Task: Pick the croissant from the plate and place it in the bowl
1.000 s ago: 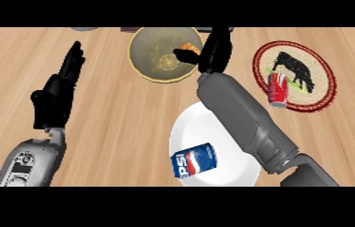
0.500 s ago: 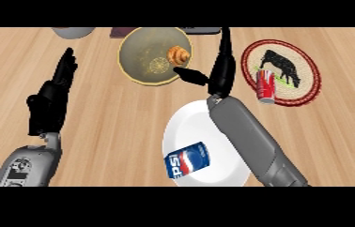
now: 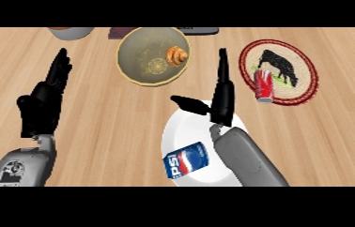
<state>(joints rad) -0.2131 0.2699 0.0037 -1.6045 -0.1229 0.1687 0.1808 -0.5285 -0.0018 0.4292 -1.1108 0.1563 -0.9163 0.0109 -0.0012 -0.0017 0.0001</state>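
Right hand [image 3: 220, 97] open over the upper rim of the white plate [image 3: 181, 132], holding nothing; croissant [image 3: 177, 56] lies in the bowl [image 3: 139, 57].
Fingers straight, pointing up-view, thumb splayed toward the left; hand well apart from bowl. Left hand [image 3: 45, 99] rests open at the left edge, fingers up. Blue can [image 3: 185, 160] lies on the plate, partly beside the right forearm. Red can [image 3: 263, 84] on the woven mat [image 3: 302, 66]. Objects along the top edge are cut off, unidentifiable.
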